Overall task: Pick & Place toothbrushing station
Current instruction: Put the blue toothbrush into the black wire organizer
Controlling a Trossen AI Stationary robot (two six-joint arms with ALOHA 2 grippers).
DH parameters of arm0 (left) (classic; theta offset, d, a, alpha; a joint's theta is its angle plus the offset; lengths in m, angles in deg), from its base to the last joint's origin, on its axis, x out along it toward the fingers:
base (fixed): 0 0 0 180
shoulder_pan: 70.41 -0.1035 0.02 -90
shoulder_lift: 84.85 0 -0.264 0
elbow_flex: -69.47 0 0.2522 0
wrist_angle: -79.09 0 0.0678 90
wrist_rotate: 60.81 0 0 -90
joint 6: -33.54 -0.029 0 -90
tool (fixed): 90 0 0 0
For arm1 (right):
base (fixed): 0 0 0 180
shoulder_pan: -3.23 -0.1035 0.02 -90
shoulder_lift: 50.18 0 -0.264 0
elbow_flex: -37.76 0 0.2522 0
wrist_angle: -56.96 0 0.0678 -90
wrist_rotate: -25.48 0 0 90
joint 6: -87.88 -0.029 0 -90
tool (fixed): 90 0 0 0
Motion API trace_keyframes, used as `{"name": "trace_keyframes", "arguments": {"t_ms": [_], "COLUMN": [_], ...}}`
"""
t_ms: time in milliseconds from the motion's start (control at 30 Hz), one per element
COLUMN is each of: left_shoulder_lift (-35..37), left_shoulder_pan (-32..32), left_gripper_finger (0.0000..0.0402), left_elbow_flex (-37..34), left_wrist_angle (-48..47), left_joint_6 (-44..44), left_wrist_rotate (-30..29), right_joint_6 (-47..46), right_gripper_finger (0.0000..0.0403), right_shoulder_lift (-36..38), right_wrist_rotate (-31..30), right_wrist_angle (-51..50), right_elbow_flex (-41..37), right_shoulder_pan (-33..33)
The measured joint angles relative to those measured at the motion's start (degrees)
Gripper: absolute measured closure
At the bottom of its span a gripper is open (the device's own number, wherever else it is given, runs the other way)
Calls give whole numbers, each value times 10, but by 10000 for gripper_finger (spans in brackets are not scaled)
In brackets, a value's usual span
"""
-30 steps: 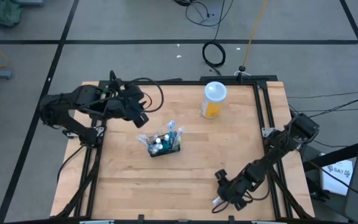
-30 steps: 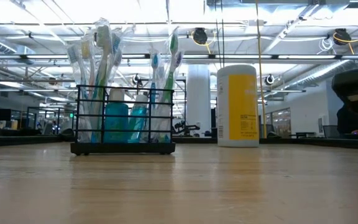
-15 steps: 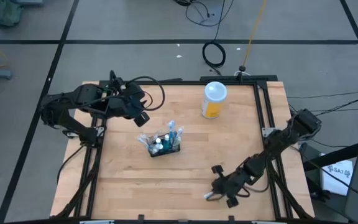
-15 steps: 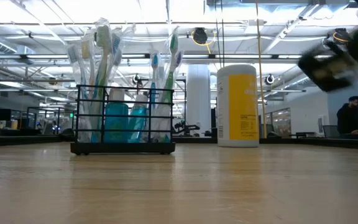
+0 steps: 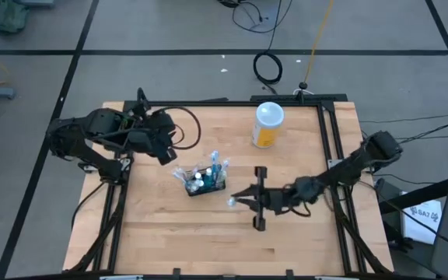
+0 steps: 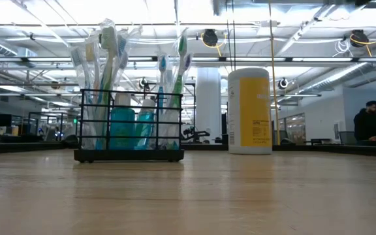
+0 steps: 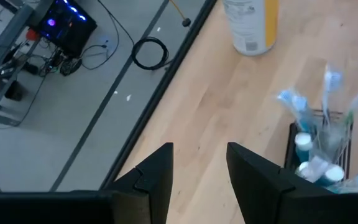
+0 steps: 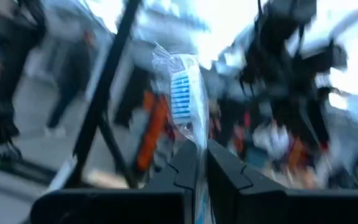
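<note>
The black wire-mesh basket [image 5: 205, 182] stands on its base on the wooden table, left of centre, with several blue-and-white toothbrushes and teal tubes [image 6: 123, 127] upright inside. The low view shows the basket [image 6: 129, 124] too. My right gripper [image 5: 241, 201] hovers just right of the basket, shut on one wrapped toothbrush [image 8: 180, 93]. My left gripper [image 5: 165, 155] hangs open above the table, left of and a little beyond the basket [image 7: 319, 155], with nothing between its fingers [image 7: 157, 177]. My right gripper pinches the toothbrush between its two fingers [image 8: 185, 165], on the wrapped stem just below the blue-bristled head [image 8: 194, 140]. The head sticks out past the fingertips toward the basket [image 5: 230, 202]. The fingers come from the table's right, and the brush is clear of the table.
A yellow-and-white canister [image 5: 267, 124] stands at the table's far side, right of centre, also in the low view [image 6: 249, 111]. Black frame rails [image 5: 327, 140] run along the table's edges. A person [image 6: 369, 121] sits in the room beyond. Bare wood lies at the near side.
My right gripper has risen from the table's near right corner with the toothbrush and swung left toward the basket. It has tipped from pointing down to about level. The brush, which lay on the table, is now lifted clear.
</note>
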Motion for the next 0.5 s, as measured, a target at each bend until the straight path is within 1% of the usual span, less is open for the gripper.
{"name": "trace_keyframes", "arguments": {"t_ms": [100, 167, 267, 400, 500], "left_shoulder_lift": [2, 11, 22, 36, 41], "left_shoulder_pan": [12, 27, 39, 50, 48], "left_gripper_finger": [245, 245, 245, 245, 245], "left_elbow_flex": [0, -1, 1, -1, 0], "left_wrist_angle": [-2, -1, -4, 0, -2], "left_joint_6": [-2, -2, -17, -21, -28], "left_wrist_rotate": [-4, -4, -5, -14, -21], "right_joint_6": [6, -21, -39, -18, -10], "right_gripper_finger": [395, 395, 395, 395, 395], "right_shoulder_lift": [-57, -102, -169, -228, -260], "right_wrist_rotate": [99, 120, 104, 62, 62], "right_wrist_angle": [123, 188, 260, 260, 260], "right_elbow_flex": [0, 1, 5, 44, 82], "right_shoulder_pan": [43, 67, 90, 111, 127]}}
